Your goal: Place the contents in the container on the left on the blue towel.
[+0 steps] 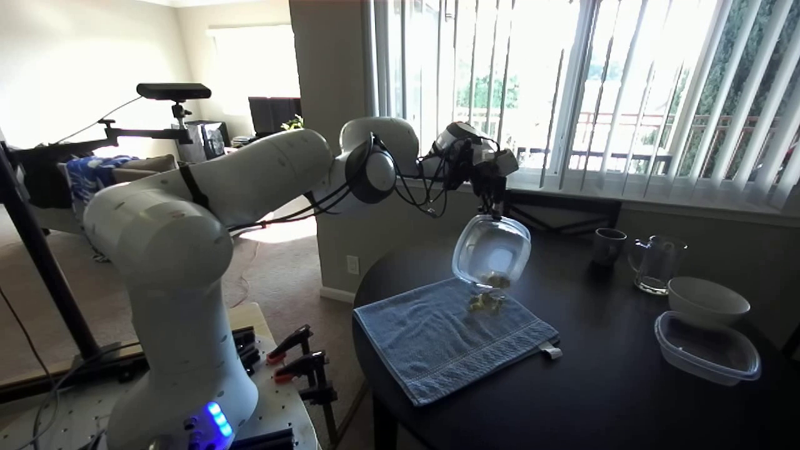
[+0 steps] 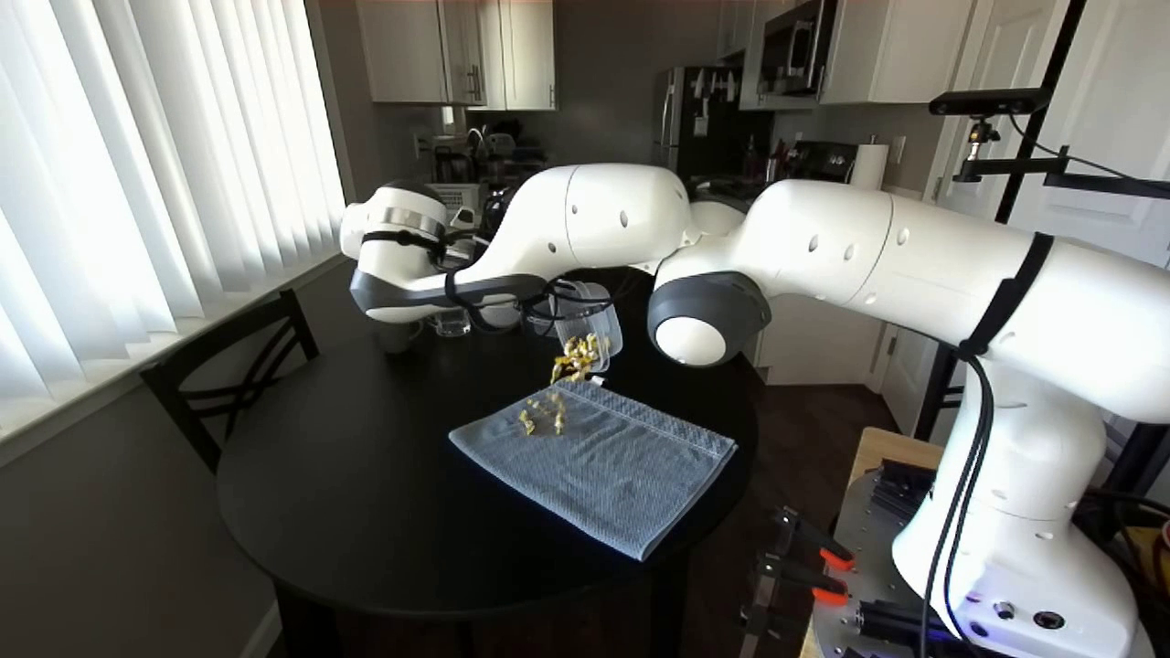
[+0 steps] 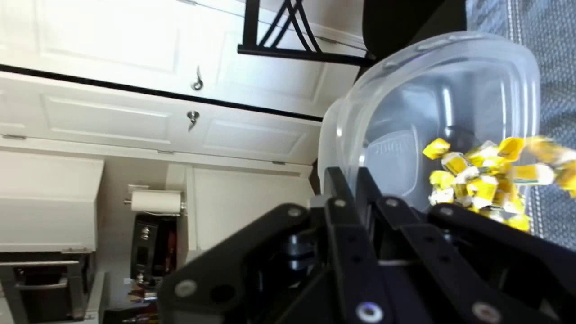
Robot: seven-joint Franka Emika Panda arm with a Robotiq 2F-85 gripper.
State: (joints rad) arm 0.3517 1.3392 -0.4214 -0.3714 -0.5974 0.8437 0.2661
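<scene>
Two slim black jaws pinch the wall of the container [image 3: 396, 153], a translucent plastic tub, squarish with rounded corners, tipped steeply above the blue towel [image 1: 437, 344]. Crinkled yellow-and-white wrapped candies [image 3: 483, 184] heap against its lower side and spill past the lip, a few blurred; whether the lowest touch the ribbed, slightly rumpled towel is unclear. The towel lies on the smooth, dark, round table [image 2: 366, 512], well apart from a white bowl [image 1: 706, 297] and a clear glass mug [image 1: 659, 264].
</scene>
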